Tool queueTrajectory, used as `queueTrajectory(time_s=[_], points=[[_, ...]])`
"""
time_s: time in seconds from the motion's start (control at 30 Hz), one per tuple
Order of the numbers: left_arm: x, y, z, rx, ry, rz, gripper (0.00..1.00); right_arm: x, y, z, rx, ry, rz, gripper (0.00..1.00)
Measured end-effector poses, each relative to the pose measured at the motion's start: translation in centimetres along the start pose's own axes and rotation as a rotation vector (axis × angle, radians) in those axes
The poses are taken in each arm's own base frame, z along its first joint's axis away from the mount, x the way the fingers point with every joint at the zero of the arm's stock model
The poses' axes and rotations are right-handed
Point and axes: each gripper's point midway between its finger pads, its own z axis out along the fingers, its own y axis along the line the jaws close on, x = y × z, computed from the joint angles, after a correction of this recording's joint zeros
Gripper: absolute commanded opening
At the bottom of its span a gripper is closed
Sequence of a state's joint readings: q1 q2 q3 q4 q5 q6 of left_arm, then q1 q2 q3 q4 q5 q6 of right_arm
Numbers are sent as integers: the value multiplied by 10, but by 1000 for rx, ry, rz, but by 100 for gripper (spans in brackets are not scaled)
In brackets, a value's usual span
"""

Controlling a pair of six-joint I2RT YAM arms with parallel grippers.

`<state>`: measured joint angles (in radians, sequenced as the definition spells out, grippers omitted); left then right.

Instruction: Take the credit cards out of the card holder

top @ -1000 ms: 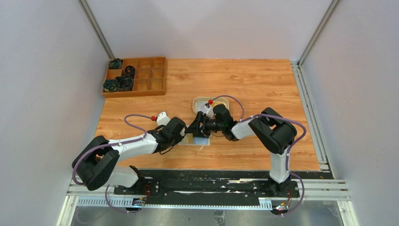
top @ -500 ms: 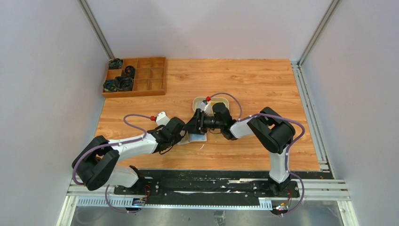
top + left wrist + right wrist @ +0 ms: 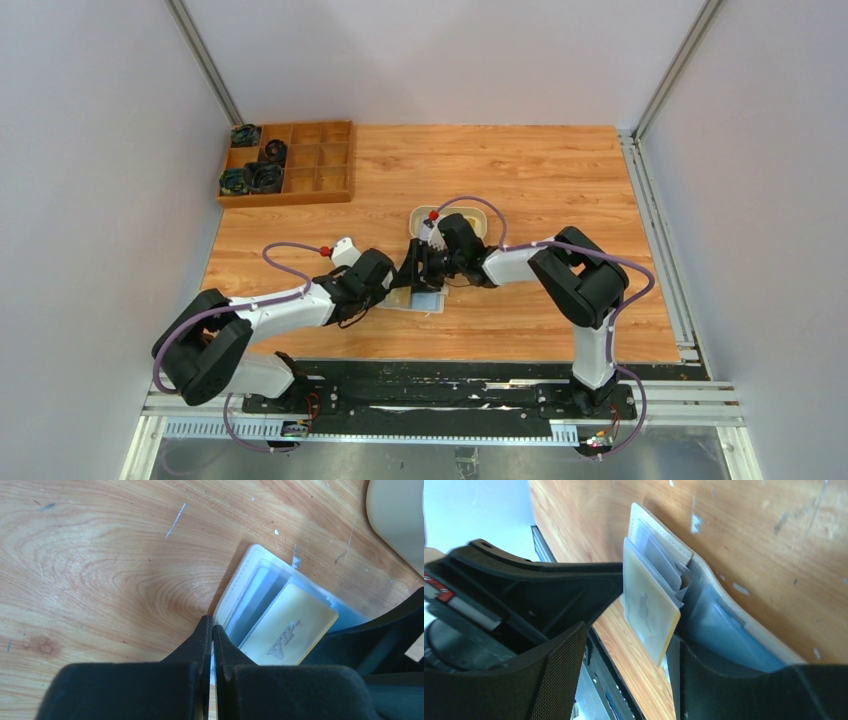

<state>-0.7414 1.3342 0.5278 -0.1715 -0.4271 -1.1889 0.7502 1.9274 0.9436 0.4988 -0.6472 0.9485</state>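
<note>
Straddling the yellow card (image 3: 646,615), right end effector (image 3: 626,642) gapes (left end effector (image 3: 212,628) pinches the card holder (image 3: 246,574))

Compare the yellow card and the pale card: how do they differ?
The yellow card carries VIP print and lies in front; the pale card is plain and half covered behind it. The yellow card sits between the fingers of the open right gripper; the pale card does not. Both are in the card holder.

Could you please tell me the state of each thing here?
card holder: open, on the table
yellow card: tilted up off the holder
pale card: tucked in its sleeve
left gripper: shut on card holder's edge
right gripper: open, straddling yellow card
</note>
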Motion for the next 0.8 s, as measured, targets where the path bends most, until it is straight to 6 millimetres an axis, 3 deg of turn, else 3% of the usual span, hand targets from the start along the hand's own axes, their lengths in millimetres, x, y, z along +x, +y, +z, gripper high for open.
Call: queueTrajectory(time_s=[0.13, 0.8], points=[[1, -1, -1, 5, 6, 0, 0, 12, -7, 1, 36, 37, 9, 63], [3, -1, -2, 4, 20, 7, 0, 28, 10, -12, -107, 38, -2, 62]])
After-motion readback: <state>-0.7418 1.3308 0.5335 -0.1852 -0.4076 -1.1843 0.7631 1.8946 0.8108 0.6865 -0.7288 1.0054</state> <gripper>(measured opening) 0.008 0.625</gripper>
